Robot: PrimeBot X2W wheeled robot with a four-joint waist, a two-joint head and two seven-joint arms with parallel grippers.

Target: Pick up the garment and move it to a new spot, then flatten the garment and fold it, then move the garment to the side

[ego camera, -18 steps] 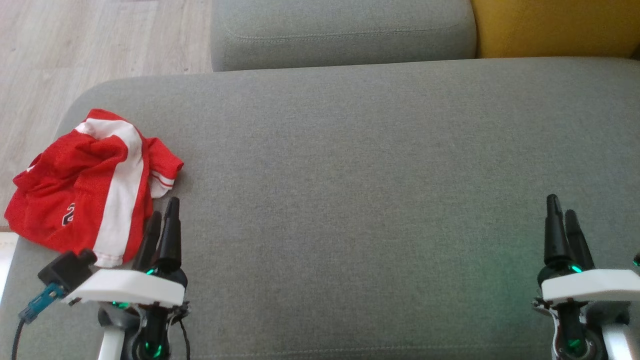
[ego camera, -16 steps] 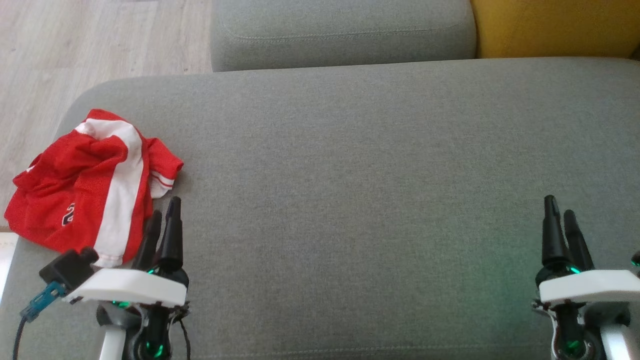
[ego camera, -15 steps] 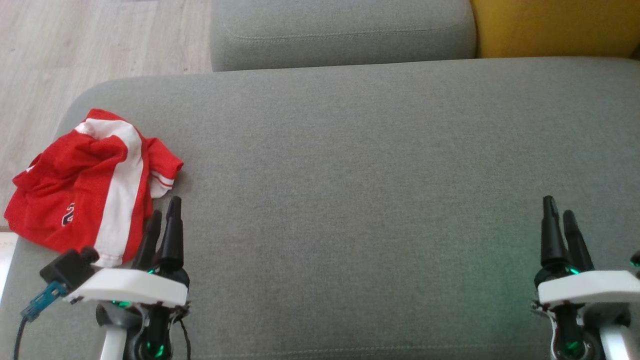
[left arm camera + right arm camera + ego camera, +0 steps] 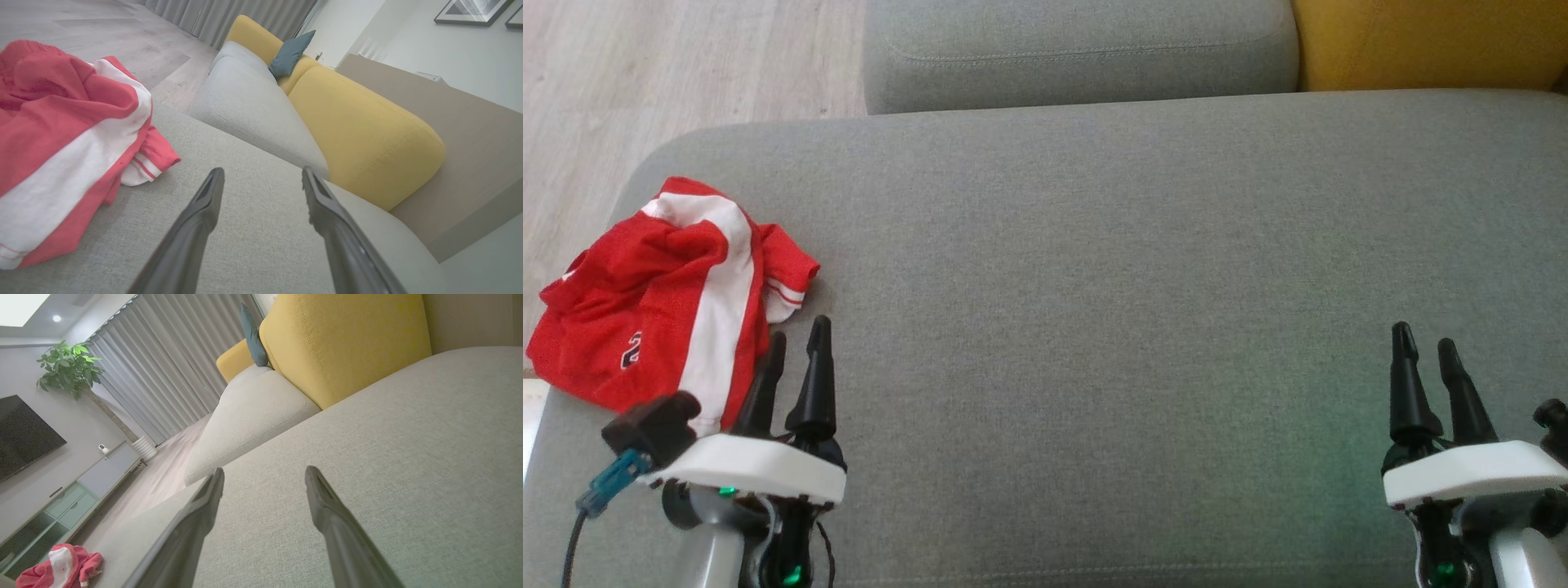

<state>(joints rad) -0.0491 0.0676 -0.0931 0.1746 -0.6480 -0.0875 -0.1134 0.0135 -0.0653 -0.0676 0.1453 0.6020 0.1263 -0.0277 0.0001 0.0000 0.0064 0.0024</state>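
The garment (image 4: 662, 298) is a red jersey with a wide white stripe, lying crumpled near the left end of the grey cushion (image 4: 1111, 269). In the left wrist view the garment (image 4: 61, 134) fills the left side. My left gripper (image 4: 798, 333) hovers open just right of its near edge, nothing between the fingers. The same open left gripper (image 4: 261, 173) points over bare cushion. Far to the right, my right gripper (image 4: 1423, 336) stands open and empty above the cushion. In the right wrist view my right gripper (image 4: 263, 471) is open, with the garment (image 4: 61, 569) small at the lower left.
A second grey cushion (image 4: 1078, 49) and a yellow backrest (image 4: 1429, 41) lie behind. Wooden floor (image 4: 645, 73) drops off past the cushion's left end. A low cabinet (image 4: 69, 490), a dark screen and a potted plant (image 4: 69, 371) stand across the room.
Both grippers' fingers have stayed apart. The left gripper has shifted slightly right and forward beside the garment; the right one has drifted slightly left. The garment has not moved.
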